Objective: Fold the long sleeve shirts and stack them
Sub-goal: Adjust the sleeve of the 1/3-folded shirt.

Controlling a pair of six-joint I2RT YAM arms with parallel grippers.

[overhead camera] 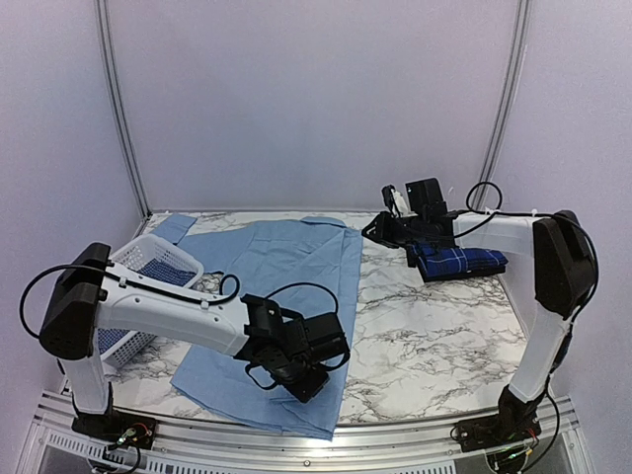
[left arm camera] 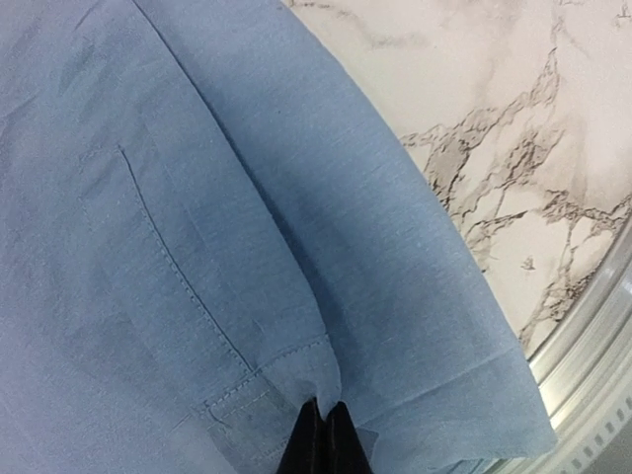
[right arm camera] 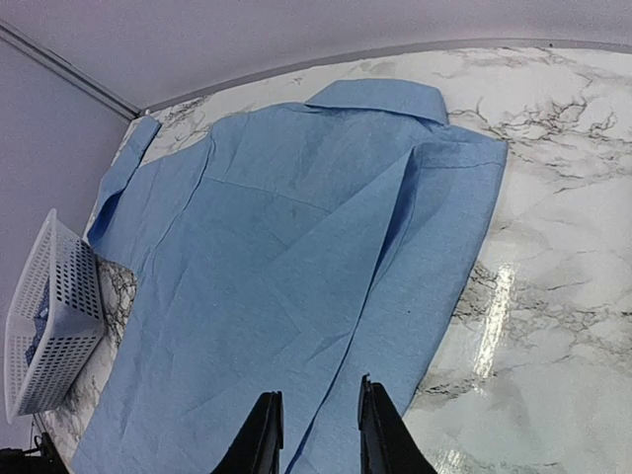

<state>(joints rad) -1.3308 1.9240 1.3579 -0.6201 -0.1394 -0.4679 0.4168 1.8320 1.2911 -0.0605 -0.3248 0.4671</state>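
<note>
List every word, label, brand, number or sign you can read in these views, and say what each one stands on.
No readable text in any view.
Light blue shirt: plain cloth, no label showing.
Navy plaid shirt: no tag showing.
White basket: no marking visible.
Arm bases: any print there is too small to read.

The top camera looks down from behind the near edge over the whole table (overhead camera: 434,326). The left wrist camera is pressed close to the light blue shirt (left arm camera: 197,247) by that edge. The right wrist camera, farther back, faces left across the same shirt.
</note>
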